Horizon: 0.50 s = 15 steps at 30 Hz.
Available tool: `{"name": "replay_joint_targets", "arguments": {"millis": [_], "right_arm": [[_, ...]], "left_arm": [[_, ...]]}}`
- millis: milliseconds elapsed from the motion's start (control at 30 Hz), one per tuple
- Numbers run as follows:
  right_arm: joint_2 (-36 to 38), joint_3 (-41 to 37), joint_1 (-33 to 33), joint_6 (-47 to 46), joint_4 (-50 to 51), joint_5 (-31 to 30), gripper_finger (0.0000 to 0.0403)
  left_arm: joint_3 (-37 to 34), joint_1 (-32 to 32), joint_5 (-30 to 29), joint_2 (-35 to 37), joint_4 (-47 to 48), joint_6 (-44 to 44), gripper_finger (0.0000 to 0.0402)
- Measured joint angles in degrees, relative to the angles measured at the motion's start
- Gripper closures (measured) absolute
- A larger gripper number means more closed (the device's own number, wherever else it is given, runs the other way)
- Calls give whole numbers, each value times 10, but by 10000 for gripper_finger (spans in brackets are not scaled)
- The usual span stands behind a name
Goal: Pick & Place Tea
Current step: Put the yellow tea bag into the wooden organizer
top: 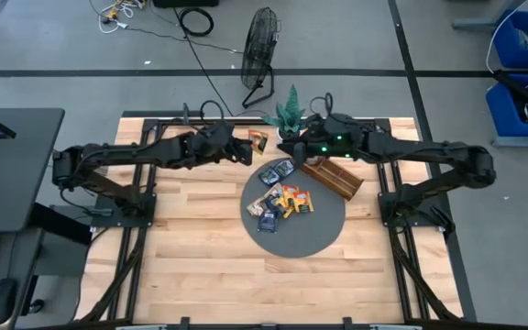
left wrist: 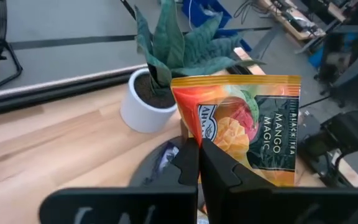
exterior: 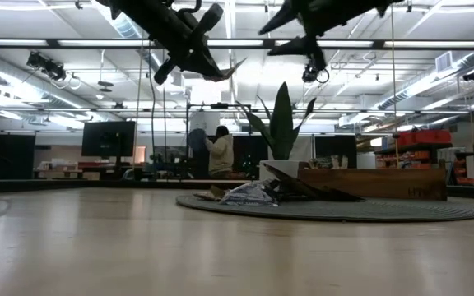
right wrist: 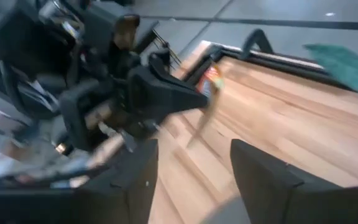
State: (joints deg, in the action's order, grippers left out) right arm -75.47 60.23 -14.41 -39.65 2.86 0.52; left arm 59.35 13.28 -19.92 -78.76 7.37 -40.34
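Left gripper (left wrist: 197,163), raised above the wooden worktop's (top: 191,238) far edge: clamped on one orange-and-green tea sachet (left wrist: 247,127). Right gripper (right wrist: 191,165), also raised near the far edge beside the potted plant (top: 291,112): fingers spread, empty. Remaining flat square sachets (top: 280,197): heaped on the round dark mat (top: 314,234), beside the long brown wooden tray (top: 333,177).

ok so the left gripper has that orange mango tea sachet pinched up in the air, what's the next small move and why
Probably hold it about where it is, for the right gripper to take. The left gripper is shut on the orange Mango Magic tea sachet, well above the table and short of the tray. The right gripper is open and empty near the tray, coming to take the sachet.
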Motion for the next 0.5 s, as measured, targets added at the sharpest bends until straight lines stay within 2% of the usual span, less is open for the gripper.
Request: {"name": "replay_joint_targets", "arguments": {"millis": [267, 433, 500], "right_arm": [[-80, 0, 0, -94, -105, 1, 163], [-96, 0, 0, -110, -135, 4, 170], [-96, 0, 0, -124, -131, -12, 180]], "left_arm": [[0, 0, 0, 0, -2, 34, 399], [0, 0, 1, 0, 2, 51, 399], [0, 0, 1, 0, 1, 54, 399]]}}
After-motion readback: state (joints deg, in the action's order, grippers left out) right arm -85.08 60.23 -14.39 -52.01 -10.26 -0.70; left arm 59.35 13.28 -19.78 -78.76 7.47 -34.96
